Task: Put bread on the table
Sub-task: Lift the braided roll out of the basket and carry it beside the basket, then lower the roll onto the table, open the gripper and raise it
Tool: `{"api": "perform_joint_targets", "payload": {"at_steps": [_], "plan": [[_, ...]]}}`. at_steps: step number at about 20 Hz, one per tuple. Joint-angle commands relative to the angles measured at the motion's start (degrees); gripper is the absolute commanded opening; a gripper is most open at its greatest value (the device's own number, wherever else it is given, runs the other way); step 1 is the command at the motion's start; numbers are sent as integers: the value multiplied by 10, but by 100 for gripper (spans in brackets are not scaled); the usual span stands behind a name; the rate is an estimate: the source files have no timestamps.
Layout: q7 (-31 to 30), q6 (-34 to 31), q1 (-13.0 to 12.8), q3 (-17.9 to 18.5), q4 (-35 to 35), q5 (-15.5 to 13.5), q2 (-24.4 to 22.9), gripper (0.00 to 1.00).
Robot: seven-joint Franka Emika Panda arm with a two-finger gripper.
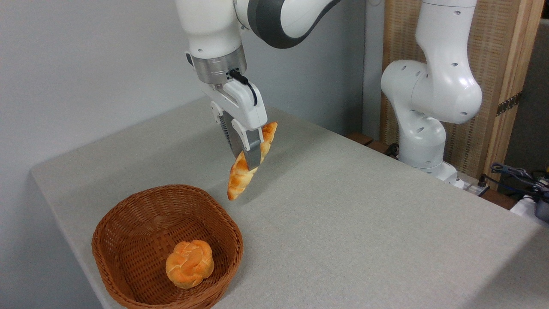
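Here, at lower left of the frame, a brown wicker basket (pixel 128 227) sits near the table's front corner with a round knotted bun (pixel 190 263) resting on its woven floor, left behind because the job concerns only the long loaf. Just right of the basket and above it, in the middle of the frame, the gripper (pixel 248 161) is opening on the bread (pixel 240 178), its fingers loosening on the braided loaf around mid-length so that the lower tip hangs down toward the cloth and the upper tip pokes out behind the fingers at a steep tilt. The loaf hangs in the air, clear of the basket rim and apparently not yet touching the table (pixel 364 214), with its shadow falling on the grey-beige cloth beneath; the opening fingers suggest the carry is over and letting go has begun. At the upper right, the arm's white base (pixel 429 107) stands beyond the table's far edge, before a wooden panel (pixel 502 64), with loose cables (pixel 514 174) at the right border.
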Motion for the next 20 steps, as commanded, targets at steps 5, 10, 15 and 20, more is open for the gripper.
{"api": "perform_joint_targets", "payload": {"at_steps": [5, 10, 15, 20], "plan": [[9, 8, -5, 5, -5, 6, -6, 100], [0, 7, -4, 10, 27, 7, -9, 100], [-65, -12, 0, 9, 126, 7, 1, 100], [-81, -111, 0, -9, 249, 52, 51, 100]]}}
